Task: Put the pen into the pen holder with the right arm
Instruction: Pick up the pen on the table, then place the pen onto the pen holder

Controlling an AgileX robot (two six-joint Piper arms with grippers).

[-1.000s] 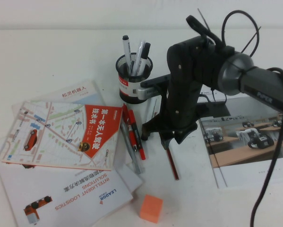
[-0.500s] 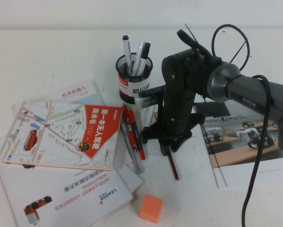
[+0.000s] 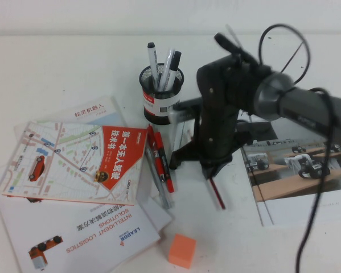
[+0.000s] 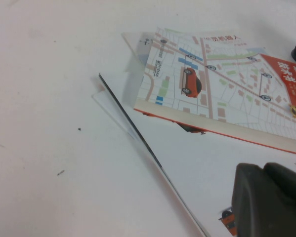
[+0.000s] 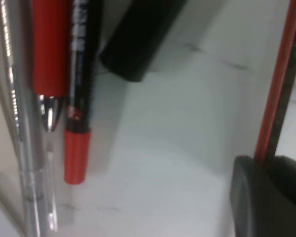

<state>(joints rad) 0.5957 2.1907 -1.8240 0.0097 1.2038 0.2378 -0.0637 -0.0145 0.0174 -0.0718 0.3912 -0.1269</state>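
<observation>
The pen (image 3: 218, 194) is a thin dark red stick. Its middle sits between the jaws of my right gripper (image 3: 211, 172), which points down at the table just right of the thick red pens. The right wrist view shows the pen (image 5: 278, 84) running into the closed fingers of the right gripper (image 5: 266, 163). The black mesh pen holder (image 3: 159, 102) with a white label band stands behind and to the left, with several pens in it. My left gripper (image 4: 264, 170) hovers beside the booklets, jaws together and empty.
Two thick red pens (image 3: 161, 154) and a clear pen (image 3: 159, 185) lie left of the gripper. A map booklet (image 3: 73, 162) and a white brochure (image 3: 85, 236) lie at the left. A photo brochure (image 3: 295, 176) lies at the right. An orange cube (image 3: 182, 250) sits at the front.
The right gripper has taken hold of the pen. The pen has shifted to the right and a little away from the front edge with the gripper.
</observation>
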